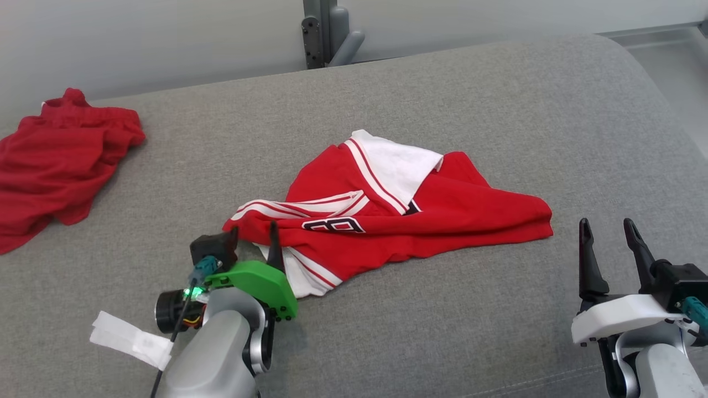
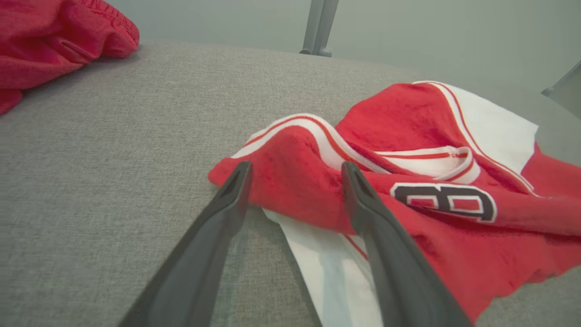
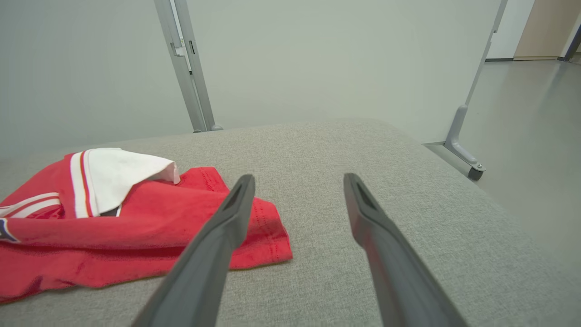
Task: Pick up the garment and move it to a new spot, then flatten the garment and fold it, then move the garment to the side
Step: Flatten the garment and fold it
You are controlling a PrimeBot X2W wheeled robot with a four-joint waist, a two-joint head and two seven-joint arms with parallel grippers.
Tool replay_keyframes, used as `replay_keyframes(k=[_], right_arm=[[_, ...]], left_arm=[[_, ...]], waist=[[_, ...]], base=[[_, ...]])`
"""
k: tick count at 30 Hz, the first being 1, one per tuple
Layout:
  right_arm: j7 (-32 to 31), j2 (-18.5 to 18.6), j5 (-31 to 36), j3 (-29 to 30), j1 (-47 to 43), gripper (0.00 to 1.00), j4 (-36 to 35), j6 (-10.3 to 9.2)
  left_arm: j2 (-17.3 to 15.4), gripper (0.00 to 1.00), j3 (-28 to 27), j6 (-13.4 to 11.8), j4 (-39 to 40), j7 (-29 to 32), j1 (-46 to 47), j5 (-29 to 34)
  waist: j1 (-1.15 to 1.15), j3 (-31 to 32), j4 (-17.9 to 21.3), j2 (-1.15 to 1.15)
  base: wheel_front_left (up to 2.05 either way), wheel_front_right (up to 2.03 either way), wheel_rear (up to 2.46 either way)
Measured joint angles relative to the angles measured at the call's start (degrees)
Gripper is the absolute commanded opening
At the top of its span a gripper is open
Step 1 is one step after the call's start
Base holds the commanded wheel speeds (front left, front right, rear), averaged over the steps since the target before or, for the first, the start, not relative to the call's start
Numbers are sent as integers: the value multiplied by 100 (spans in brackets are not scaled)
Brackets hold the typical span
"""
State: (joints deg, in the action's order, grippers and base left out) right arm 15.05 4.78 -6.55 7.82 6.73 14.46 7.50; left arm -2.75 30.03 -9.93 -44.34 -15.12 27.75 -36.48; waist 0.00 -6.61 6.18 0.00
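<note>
Left gripper (image 1: 254,228) is right at the near-left corner of the jersey (image 1: 398,215). Its fingers are spread wide with nothing pinched. The jersey, red with white trim, lies crumpled in the middle of the grey cushion (image 1: 470,337), one white panel flipped over on top and the layers doubled on themselves.

From the left wrist view, the bunched red fold with the striped trim sits between the two tips. One finger lies over the cloth and the other is at its edge. I'd say that's a grab being lined up. To do it well, go low so the fingers take in the whole fold, not just the top ridge, and close firmly before lifting.

Right gripper (image 1: 606,222) has its fingers wide too, and they're empty. It sits off to the right of the jersey's hemmed end, not touching. It wants to come across and take that hemmed corner, so both ends rise together and the cloth can be drawn out taut.

Watch the second red garment (image 1: 61,160) at the far left. It's well apart, so keep the jersey away from it.
</note>
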Motion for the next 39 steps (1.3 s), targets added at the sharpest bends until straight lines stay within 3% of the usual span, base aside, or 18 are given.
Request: replay_keyframes(k=[1, 2, 3, 12, 17, 24, 25, 26, 27, 32, 39], right_arm=[[0, -21, 9, -8, -32, 100, -29, 0], [0, -36, 12, -9, -54, 100, -60, 0], [0, -49, 12, -5, -63, 100, -85, 0], [0, -149, 31, 116, -85, 100, -265, 0], [0, -178, 0, 31, -47, 100, -269, 0], [0, -186, -154, -126, 59, 100, -171, 0], [0, -188, -189, -133, 62, 100, -160, 0], [0, -187, -220, -132, 62, 100, -146, 0], [0, -187, -245, -124, 62, 100, -137, 0], [0, -187, -266, 0, 49, 100, -119, 0], [0, -191, -285, 88, -44, 100, -146, 0]], left_arm=[[3, 50, -23, -77, -129, 0, 67, 7], [1, 29, -52, -114, -207, -1, 140, 2], [1, 0, -80, -116, -250, -1, 205, -15], [1, 0, -86, 36, 307, -1, 573, 260], [2, 0, 231, 130, 511, -1, 894, 378], [4, 0, 921, 185, 219, -1, 1206, 257], [3, 25, 1022, 193, 182, -1, 1209, 170], [0, 56, 1127, 244, 170, -1, 1212, 125], [1, 100, 1243, 296, 171, -2, 1213, 89], [5, 100, 1677, 421, 350, -1, 1210, -191], [4, 100, 1546, 371, 882, -1, 1081, -215]], waist=[[0, -27, 33, 0], [0, -57, 60, 0], [0, -87, 85, 0], [0, -294, 272, 0], [0, -385, 453, 0], [0, -545, 782, 0], [0, -571, 826, 0], [0, -599, 863, 0], [0, -630, 890, 0], [0, -708, 886, 0], [0, -608, 574, 0]], base=[[0, 0, 0], [0, 0, 0], [0, 0, 0], [0, 0, 0], [0, 0, 0], [0, 0, 0], [0, 0, 0], [0, 0, 0], [0, 0, 0], [0, 0, 0], [0, 0, 0]])
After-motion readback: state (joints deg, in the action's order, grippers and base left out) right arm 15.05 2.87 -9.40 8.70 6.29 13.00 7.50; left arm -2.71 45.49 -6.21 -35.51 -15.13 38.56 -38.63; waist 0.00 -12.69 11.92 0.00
